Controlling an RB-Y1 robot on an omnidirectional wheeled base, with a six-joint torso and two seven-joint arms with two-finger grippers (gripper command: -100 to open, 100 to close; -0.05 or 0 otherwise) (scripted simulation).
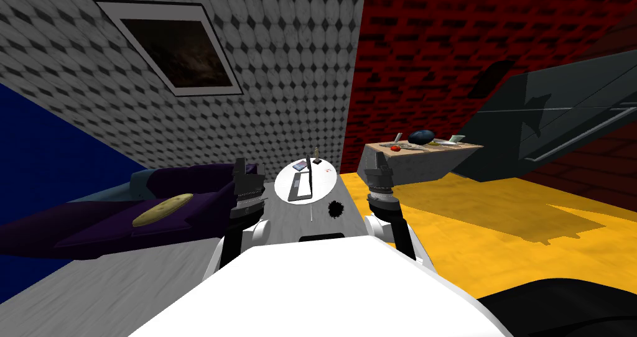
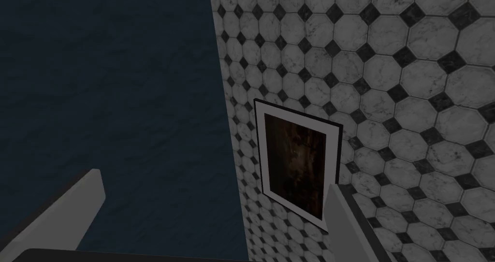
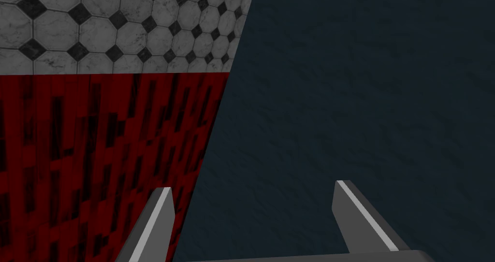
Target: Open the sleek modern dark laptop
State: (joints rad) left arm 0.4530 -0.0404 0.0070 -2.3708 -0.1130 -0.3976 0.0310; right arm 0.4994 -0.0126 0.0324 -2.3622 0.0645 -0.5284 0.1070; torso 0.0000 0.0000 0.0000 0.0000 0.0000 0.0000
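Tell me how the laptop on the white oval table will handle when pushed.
The laptop looks thin and stands partly open on a flat base, so probably stiff and unlikely to roll or tip. On the smooth white table it may slide when pushed sideways. Its weight cannot be judged.

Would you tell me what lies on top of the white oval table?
On that table: a dark laptop, a small bluish flat item and a thin upright object; whatever lies beneath them is hidden.
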